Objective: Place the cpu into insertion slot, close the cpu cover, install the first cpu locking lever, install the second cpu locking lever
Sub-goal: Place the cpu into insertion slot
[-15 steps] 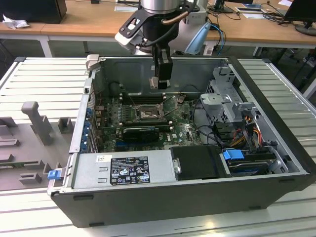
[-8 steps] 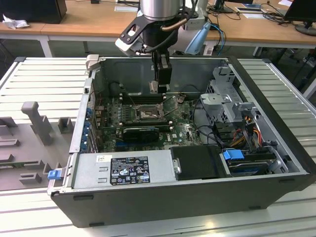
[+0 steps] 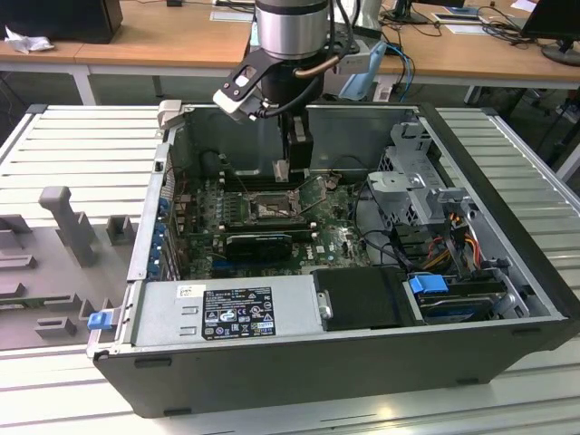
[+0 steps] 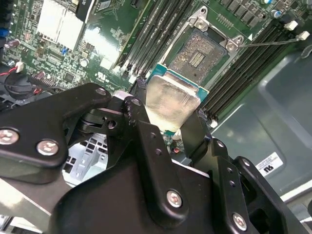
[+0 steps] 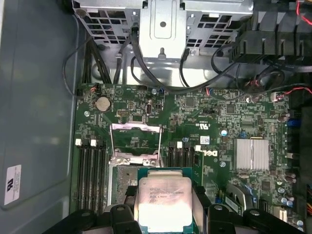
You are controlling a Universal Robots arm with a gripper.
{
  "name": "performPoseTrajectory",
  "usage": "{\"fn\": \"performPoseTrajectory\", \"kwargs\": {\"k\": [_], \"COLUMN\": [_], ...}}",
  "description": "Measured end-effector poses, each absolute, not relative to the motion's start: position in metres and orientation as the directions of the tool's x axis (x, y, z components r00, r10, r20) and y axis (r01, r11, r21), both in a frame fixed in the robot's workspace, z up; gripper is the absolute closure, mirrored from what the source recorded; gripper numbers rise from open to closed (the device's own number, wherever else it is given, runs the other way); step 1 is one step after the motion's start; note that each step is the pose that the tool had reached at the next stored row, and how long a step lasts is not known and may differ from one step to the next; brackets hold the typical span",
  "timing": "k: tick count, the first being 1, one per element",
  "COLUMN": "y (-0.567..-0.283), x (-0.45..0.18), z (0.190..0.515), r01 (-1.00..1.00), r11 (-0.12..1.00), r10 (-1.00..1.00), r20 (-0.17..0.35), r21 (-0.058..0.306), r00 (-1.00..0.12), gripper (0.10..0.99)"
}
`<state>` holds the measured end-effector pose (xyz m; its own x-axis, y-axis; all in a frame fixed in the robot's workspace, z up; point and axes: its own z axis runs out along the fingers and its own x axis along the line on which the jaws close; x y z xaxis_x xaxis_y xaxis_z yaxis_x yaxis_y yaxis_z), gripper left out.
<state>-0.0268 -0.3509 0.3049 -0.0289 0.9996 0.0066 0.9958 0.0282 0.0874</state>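
Two black fingers [image 4: 146, 141] of the gripper [image 4: 165, 111] are clamping the cpu [image 4: 173, 100] by opposite edges, and in the exterior view it is hanging at about twelve o'clock from the open insertion slot [image 3: 270, 210], whose cpu cover [image 5: 135, 127] is standing raised. Light, stiff and probably fragile underneath, it is calling for edge-only holding; its underside and the locking levers are proving hard to make out.
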Motion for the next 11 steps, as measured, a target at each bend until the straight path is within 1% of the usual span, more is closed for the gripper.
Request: {"fn": "performPoseTrajectory", "kwargs": {"k": [11], "y": [-0.351], "x": [-0.027], "z": [0.283], "r01": [0.996], "r11": [0.027], "r10": [1.0], "r20": [0.007], "r21": [0.087], "r00": [-0.028], "gripper": [0.557]}}
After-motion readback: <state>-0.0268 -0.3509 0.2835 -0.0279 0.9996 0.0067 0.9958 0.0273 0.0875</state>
